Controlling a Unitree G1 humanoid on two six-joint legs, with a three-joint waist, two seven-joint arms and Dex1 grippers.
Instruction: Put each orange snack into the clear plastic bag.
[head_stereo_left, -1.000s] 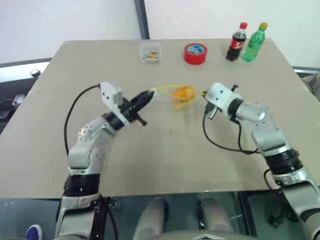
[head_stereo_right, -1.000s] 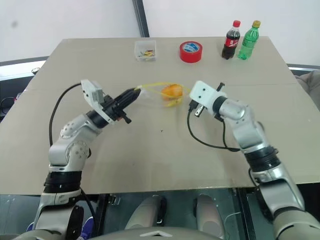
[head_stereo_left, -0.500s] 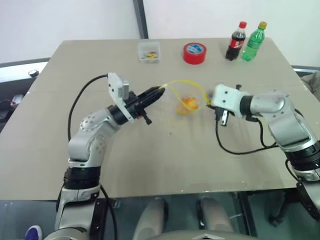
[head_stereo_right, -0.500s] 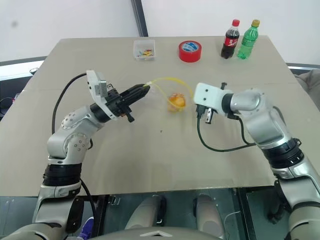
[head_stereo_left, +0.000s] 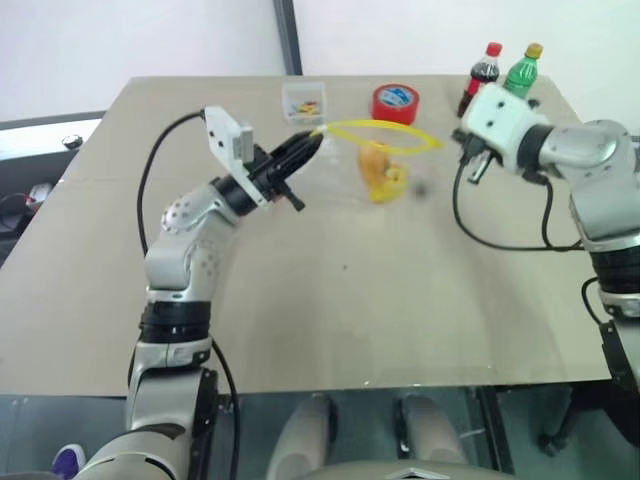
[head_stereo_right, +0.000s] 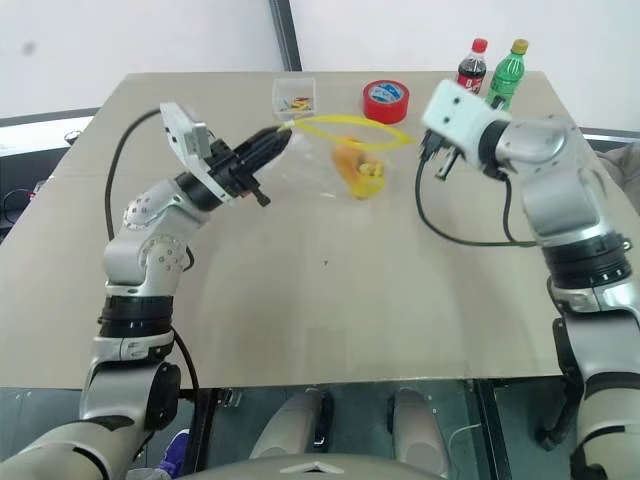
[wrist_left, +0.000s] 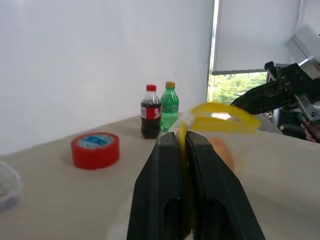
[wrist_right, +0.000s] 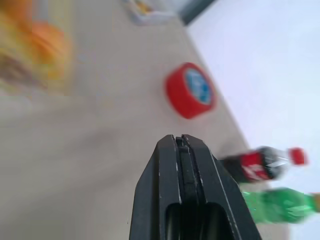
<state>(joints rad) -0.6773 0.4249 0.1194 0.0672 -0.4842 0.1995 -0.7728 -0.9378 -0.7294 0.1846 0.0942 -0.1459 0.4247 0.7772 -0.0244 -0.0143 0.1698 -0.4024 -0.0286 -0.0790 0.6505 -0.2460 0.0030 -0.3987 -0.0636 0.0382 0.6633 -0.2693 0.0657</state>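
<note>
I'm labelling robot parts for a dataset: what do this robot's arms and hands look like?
Both arms are silver-grey metal segments with rounded joints and black bands between them. Each wrist carries a white boxy camera block, with a black cable looping from it back along the arm. The left hand and the right hand each end in two black tapered fingers.

A red tape roll (head_stereo_left: 394, 103), cola bottle (head_stereo_left: 480, 76), green bottle (head_stereo_left: 521, 68) and small clear box (head_stereo_left: 303, 102) line the table's (head_stereo_left: 330, 300) far edge.
</note>
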